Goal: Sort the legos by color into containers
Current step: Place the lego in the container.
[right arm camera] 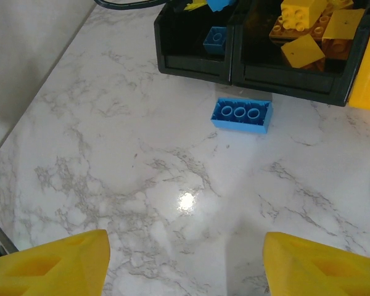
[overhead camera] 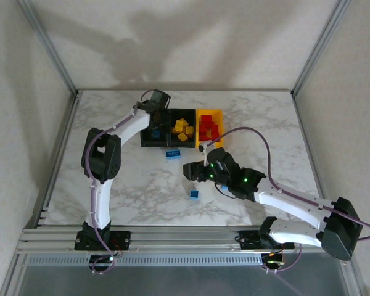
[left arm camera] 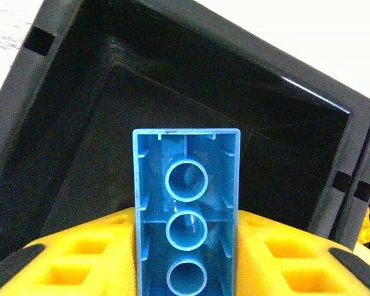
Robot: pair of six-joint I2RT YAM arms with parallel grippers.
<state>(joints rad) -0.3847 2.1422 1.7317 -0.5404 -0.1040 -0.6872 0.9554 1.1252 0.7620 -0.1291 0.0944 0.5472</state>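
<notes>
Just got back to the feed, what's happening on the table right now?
The left tool holds a blue brick over the left black bin. The right tool hangs open above the table, facing a second blue brick lying before the bins. A third blue brick lies nearer the arms. The middle bin holds yellow bricks, the yellow bin red ones.

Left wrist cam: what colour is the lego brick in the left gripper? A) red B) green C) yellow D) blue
D: a blue lego brick, hollow underside facing the camera, sits in the left gripper above the open black bin.
</notes>
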